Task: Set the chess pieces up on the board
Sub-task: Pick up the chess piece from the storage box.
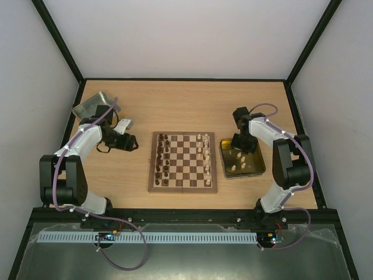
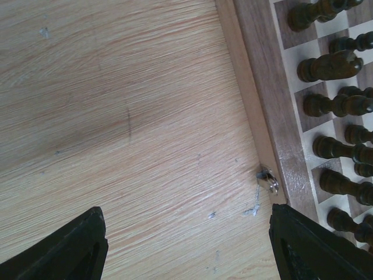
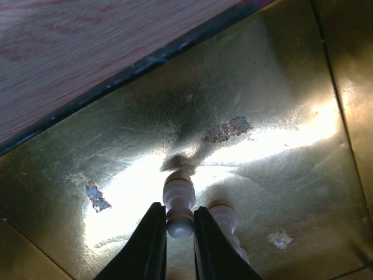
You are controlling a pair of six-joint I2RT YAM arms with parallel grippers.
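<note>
Chess pieces (image 1: 163,158) are mostly on the board (image 1: 183,190), which sits in the middle of the table (image 1: 186,105), a bit closer to the near edge. Dark pieces (image 2: 329,65) stand in rows on the side of the board facing the left edge. Pale pieces (image 1: 207,156) stand on the side facing the right edge, but that side has gaps.

The right jaws are down in the tray (image 1: 222,157), pinching one pale piece (image 3: 179,204) near its round end. The left jaws are spread wide with nothing in them. They hang over bare table just beside the board's left side.

The held piece is tiny and round, so it could slip out or twist when it is lifted. A second pale piece (image 3: 224,219) lies right against one finger, and it might get dragged or flicked along. On the board the pieces stand close together, so a wide finger coming down could knock some over. The left arm is close to the board too, and a bump could slide it.

The tray has a shiny gold floor and sits between the board and the right edge. A few loose pale pieces (image 1: 235,167) lie in it. A silver tin (image 1: 93,105) sits at the far left corner. I cannot tell what is in it.
</note>
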